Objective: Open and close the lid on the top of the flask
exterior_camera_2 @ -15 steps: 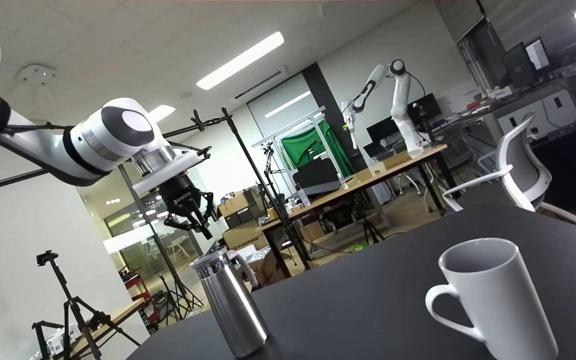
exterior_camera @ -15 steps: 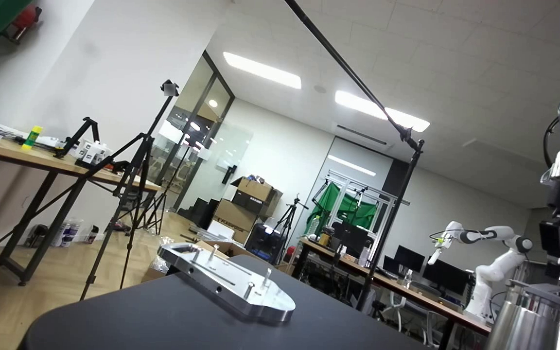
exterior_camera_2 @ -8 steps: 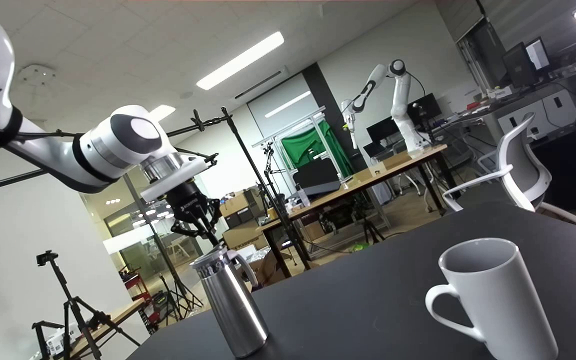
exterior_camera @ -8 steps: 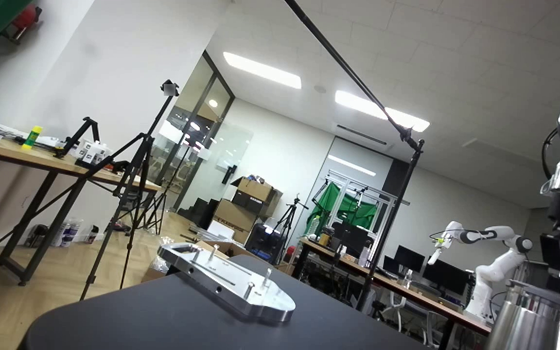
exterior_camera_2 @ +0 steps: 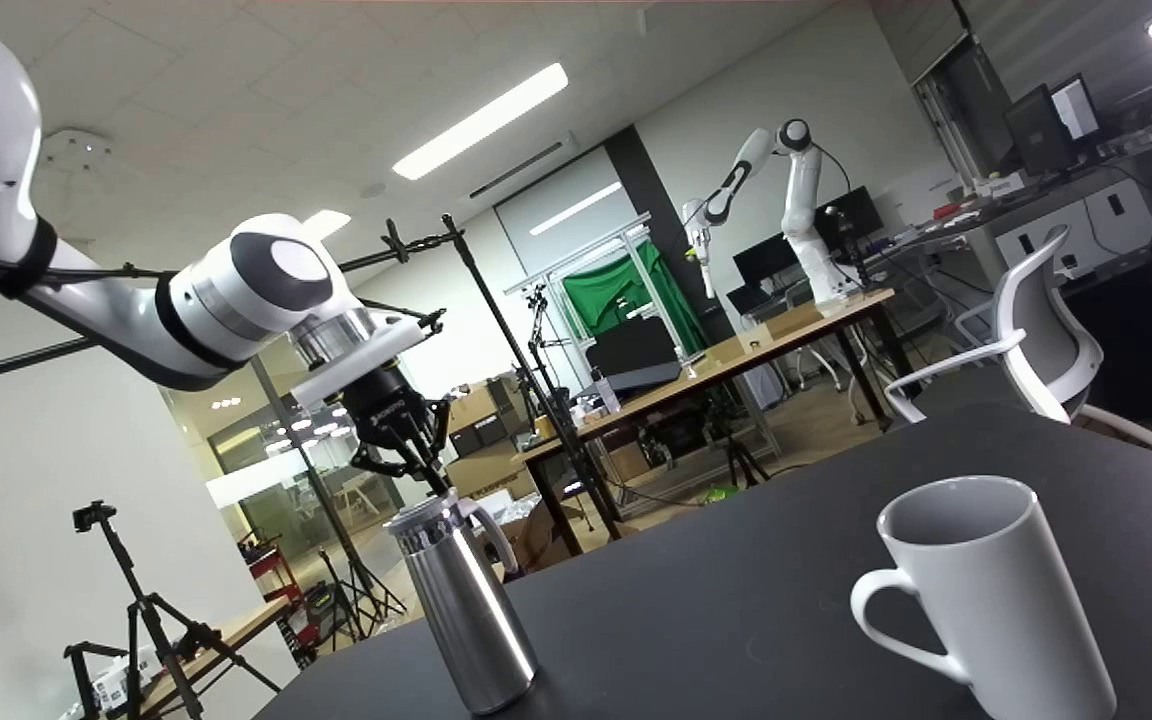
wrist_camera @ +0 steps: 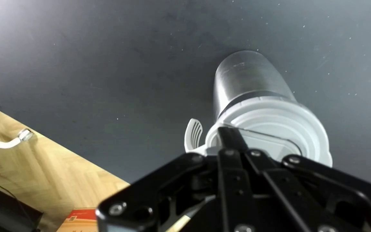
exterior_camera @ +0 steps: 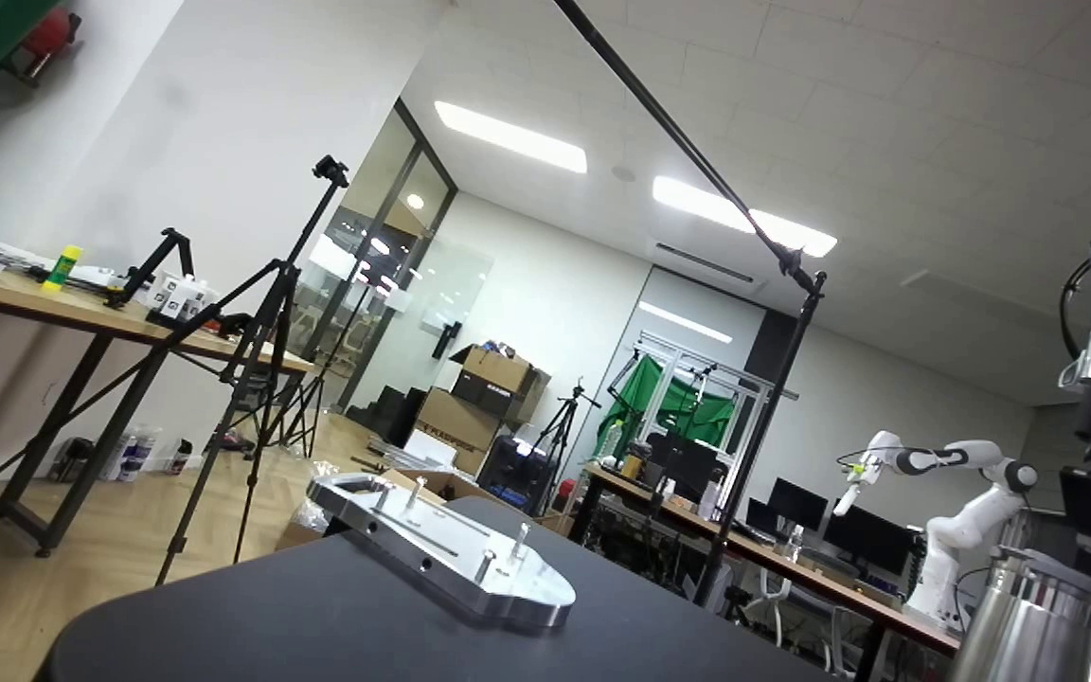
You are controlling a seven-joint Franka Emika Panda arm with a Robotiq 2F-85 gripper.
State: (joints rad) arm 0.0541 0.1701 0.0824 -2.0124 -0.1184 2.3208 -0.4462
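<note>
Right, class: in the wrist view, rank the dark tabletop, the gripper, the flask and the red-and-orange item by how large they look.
1. Dark tabletop
2. Gripper, though nearness to the camera enlarges it
3. Flask, partly behind the fingers
4. Red-and-orange item, cut off by the bottom edge

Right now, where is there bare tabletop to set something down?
In an exterior view, bare dark tabletop lies between the flask and the white mug. In an exterior view, more shows in front of the metal plate. Crowded: the flask's top, where the gripper points down at the lid, handle close by.
</note>
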